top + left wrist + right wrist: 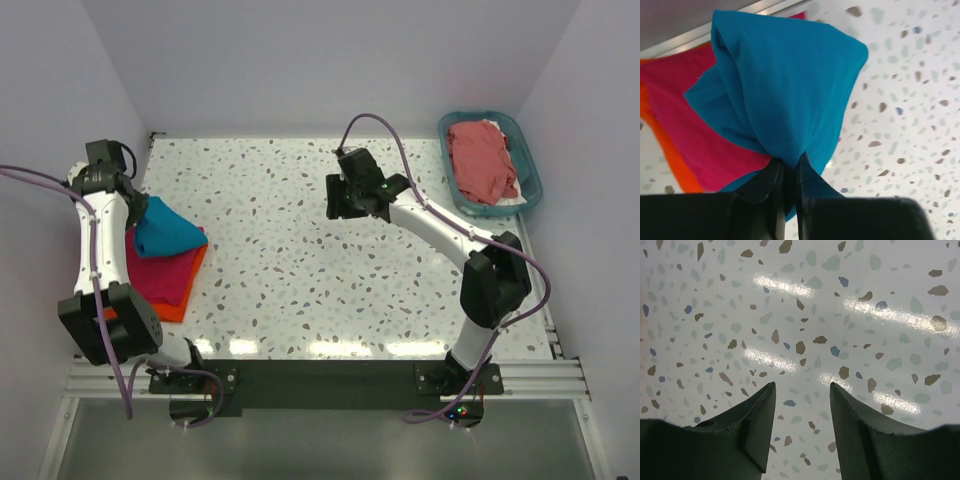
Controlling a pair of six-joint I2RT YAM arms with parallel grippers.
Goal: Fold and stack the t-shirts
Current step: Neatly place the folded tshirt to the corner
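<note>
The left gripper point(789, 172) was pinched shut on the teal t-shirt point(785, 85) by the table point(300, 280) left edge; the right gripper point(802, 407) gaped empty over its open middle

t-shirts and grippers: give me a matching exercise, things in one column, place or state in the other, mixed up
Things:
1. teal t-shirt
2. salmon-red t-shirt
3. orange t-shirt
4. right gripper

Place or state:
a. open, over bare table
b. bottom of the stack, under the pink t-shirt
c. lying in the basket
d. bunched, pinched in the shut left gripper

Pairs: 1-d, 2-c, 3-b, 4-a
</note>
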